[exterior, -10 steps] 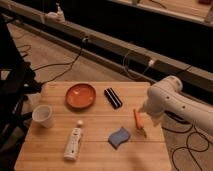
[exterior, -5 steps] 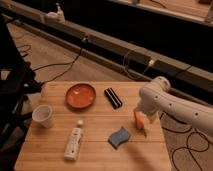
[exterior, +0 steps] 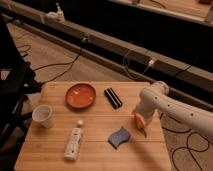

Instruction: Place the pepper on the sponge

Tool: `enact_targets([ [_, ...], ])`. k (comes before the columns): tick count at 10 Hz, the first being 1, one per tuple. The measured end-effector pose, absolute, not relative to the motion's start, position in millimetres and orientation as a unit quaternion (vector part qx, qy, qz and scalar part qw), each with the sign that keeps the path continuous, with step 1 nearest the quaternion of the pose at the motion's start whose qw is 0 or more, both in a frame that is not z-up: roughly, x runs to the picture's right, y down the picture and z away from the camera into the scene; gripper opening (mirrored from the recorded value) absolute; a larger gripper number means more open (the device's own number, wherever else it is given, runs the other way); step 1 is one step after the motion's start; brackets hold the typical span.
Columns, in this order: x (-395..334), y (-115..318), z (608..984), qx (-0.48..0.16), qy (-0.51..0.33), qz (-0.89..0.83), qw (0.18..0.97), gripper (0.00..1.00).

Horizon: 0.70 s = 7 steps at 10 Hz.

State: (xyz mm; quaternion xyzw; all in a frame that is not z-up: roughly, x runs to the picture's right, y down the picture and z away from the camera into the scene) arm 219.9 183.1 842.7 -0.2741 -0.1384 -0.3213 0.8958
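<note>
Pincer (exterior: 140, 124) with the pepper (exterior: 138, 120) at its tip
We see it low over the right side of the bench (exterior: 95, 150), pepper just right of the blue sponge (exterior: 120, 137), not on it yet

Wooden table (exterior: 97, 120), plate (exterior: 81, 95), black block (exterior: 113, 97), cup (exterior: 43, 115), perhaps a bottle (exterior: 74, 141), sponge (exterior: 120, 137), gripper (exterior: 141, 123) beside it

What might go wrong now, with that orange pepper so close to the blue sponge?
The gripper, right of the sponge, has the pepper at its tip. The sponge is small and wavy-edged, so the slim pepper may roll off onto the table. Coming down, the gripper might also nudge the sponge aside.
</note>
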Motion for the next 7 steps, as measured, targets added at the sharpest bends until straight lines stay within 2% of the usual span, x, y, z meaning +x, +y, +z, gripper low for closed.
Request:
enact_targets([
  [1, 221.4, 187.7, 847.4, -0.277, -0.144, -0.313, 0.897, 0.64],
  [2, 222.8, 191.2, 851.6, -0.28, -0.151, -0.301, 0.899, 0.57],
  [7, 227.7, 177.1, 849.6, -0.271, -0.16, -0.269, 0.91, 0.06],
])
